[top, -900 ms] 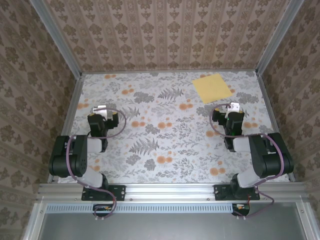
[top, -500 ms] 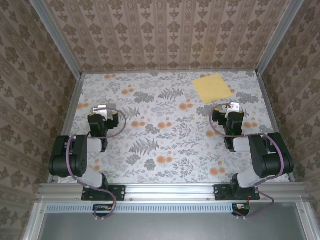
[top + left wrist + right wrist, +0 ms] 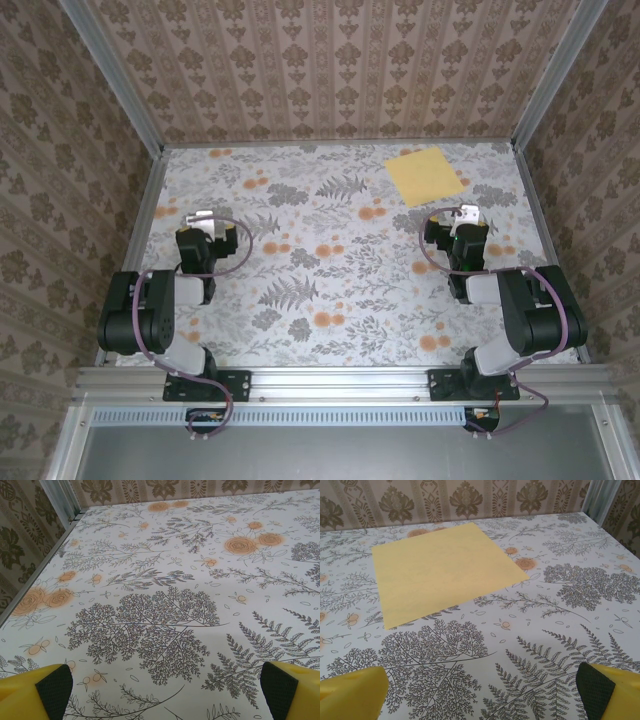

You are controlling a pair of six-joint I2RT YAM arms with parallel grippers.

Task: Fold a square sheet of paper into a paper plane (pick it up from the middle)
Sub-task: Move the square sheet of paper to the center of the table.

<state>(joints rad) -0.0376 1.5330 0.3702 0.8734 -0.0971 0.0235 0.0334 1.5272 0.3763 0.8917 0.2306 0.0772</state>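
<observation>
Sheet: square sheet of paper (image 3: pixel 425 176), plain pale yellow, unfolded
Pose: flat, corners turned slightly askew
Place: far right of the counter (image 3: pixel 330 290), near the back wall

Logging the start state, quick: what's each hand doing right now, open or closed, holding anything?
Left hand: open, empty.
Right hand: open, empty; paper lies flat ahead of it.

Square sheet of paper (image 3: pixel 445 570): plain pale yellow. Table (image 3: pixel 330 285): white, printed grey foliage, orange flower blotches. Walls (image 3: pixel 330 70): brown damask in vertical stripes.
</observation>
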